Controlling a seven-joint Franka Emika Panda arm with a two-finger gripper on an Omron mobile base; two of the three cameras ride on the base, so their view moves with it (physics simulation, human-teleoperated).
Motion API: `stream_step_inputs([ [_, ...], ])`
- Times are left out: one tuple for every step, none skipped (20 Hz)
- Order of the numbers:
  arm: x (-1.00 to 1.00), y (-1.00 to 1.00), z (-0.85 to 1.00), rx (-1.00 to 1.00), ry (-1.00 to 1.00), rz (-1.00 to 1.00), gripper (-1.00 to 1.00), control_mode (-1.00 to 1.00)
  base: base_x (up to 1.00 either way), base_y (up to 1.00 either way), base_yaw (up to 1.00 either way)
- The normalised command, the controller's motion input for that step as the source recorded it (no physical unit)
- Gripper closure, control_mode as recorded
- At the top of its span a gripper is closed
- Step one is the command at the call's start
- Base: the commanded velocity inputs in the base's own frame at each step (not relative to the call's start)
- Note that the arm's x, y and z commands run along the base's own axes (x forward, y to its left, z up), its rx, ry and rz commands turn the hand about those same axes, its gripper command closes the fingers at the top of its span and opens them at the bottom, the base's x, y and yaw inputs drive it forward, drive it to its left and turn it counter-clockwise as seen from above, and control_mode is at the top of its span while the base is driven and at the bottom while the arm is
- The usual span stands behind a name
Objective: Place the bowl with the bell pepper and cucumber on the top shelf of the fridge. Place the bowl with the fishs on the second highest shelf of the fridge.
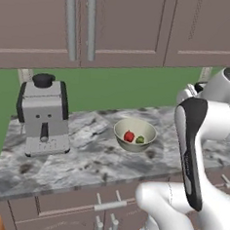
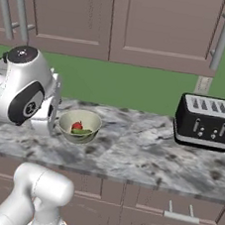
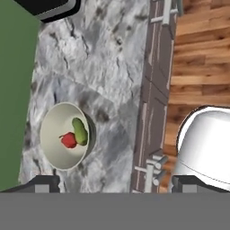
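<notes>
One bowl (image 1: 134,134) sat on the marble desk (image 1: 84,158), red bell pepper (image 1: 129,136) and cucumber (image 1: 140,139) inside. The hand (image 3: 112,184) hovered above with fingers spread wide, holding nothing. A tilted rim grab risked spilling the vegetables.

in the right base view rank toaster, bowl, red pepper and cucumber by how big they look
1. toaster, largest
2. bowl
3 and 4. red pepper and cucumber: both tiny inside the bowl, too alike to rank here
</notes>
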Motion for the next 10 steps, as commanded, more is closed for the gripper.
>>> stream_step_inputs([
  [0.40, -0.36, -0.47, -0.07, 0.00, 0.19, -1.00, -1.00, 0.00, 0.00, 0.00],
  [0.49, -0.39, -0.51, -0.05, 0.02, 0.20, -1.00, -1.00, 0.00, 0.00, 0.00],
  [0.59, -0.38, -0.54, -0.03, 0.01, 0.19, -1.00, -1.00, 0.00, 0.00, 0.00],
  [0.64, -0.34, -0.58, -0.02, 0.00, 0.17, -1.00, -1.00, 0.00, 0.00, 0.00],
  [0.71, -0.32, -0.61, 0.00, 0.00, 0.15, -1.00, -1.00, 0.00, 0.00, 0.00],
  [0.74, -0.35, -0.64, 0.00, 0.00, 0.15, -1.00, -1.00, 0.00, 0.00, 0.00],
  [0.74, -0.39, -0.64, 0.00, 0.00, 0.15, -1.00, -1.00, 0.00, 0.00, 0.00],
  [0.69, -0.44, -0.65, 0.00, 0.00, 0.14, -1.00, -1.00, 0.00, 0.00, 0.00],
  [0.70, -0.37, -0.67, 0.00, 0.00, 0.12, -1.00, -1.00, 0.00, 0.00, 0.00],
  [0.79, -0.25, -0.68, 0.00, 0.00, 0.09, -1.00, -1.00, 0.00, 0.00, 0.00],
])
